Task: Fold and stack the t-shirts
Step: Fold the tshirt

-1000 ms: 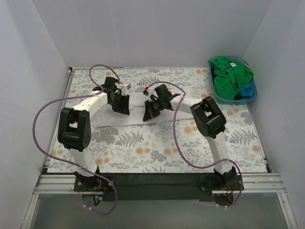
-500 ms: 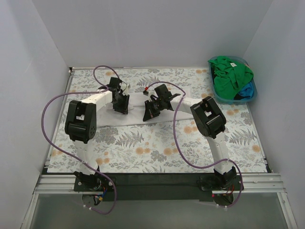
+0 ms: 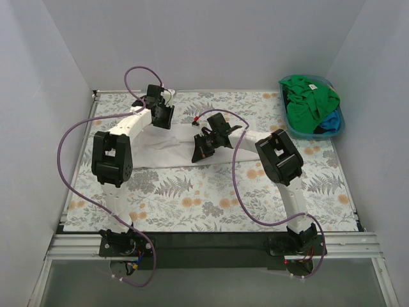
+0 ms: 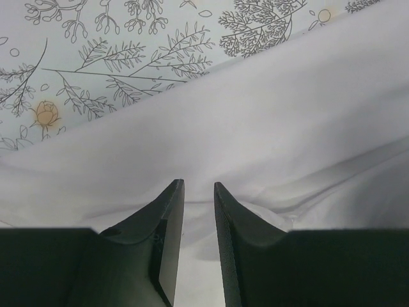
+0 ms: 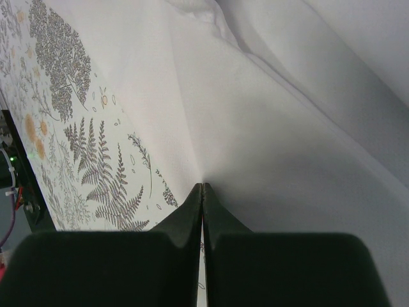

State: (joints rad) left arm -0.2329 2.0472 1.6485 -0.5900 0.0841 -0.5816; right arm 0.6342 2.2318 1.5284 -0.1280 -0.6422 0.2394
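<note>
Mid-table on cloth: white shirt, rumpled, stretching between both arms. At right gripper: fingers pressed together, pinching a crease of the white shirt by its near edge. At left gripper, over the shirt's far edge: fingers a narrow gap apart, white fabric showing in the gap; gripped or merely behind, impossible to tell. In bin, far right corner: green shirt heaped over blue shirt.

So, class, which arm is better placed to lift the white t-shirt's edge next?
Right, probably: the right gripper is pinched shut on the edge of the white t-shirt; the left gripper has its fingers slightly apart over it, grip unclear.
</note>
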